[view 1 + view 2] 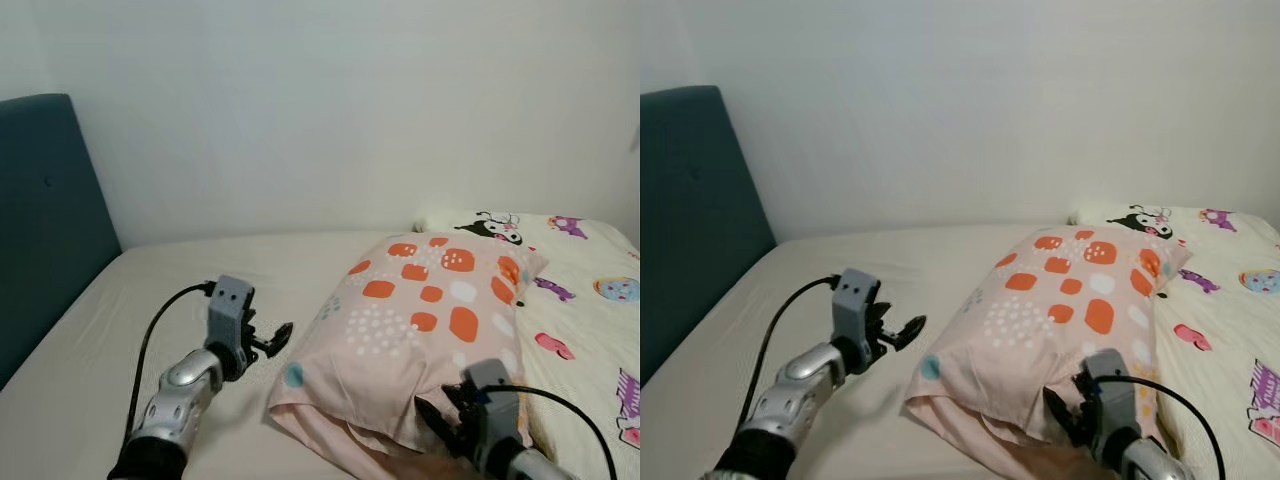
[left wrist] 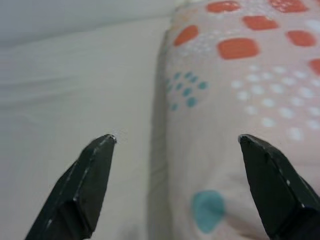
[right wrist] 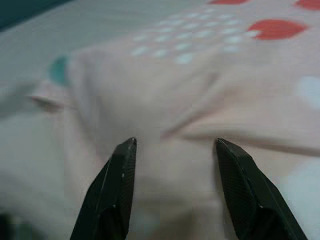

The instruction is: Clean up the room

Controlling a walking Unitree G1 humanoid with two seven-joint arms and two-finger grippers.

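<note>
Right gripper (image 1: 450, 418) and left gripper (image 1: 268, 341) are held open beside the pillow (image 1: 420, 315); both ends should be pinched deeply.

left gripper (image 1: 280, 338) fingers spread; right gripper (image 1: 440, 418) likewise

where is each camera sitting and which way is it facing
Left eye view: on the head, looking forward and down at the bed, pillow and headboard; both arms show, left gripper and right gripper.
Right eye view: the same scene, slightly offset.
Left wrist view: looks along its open fingers at the pillow's edge.
Right wrist view: looks along its open fingers at the pillow.
All four share the pillow.
</note>
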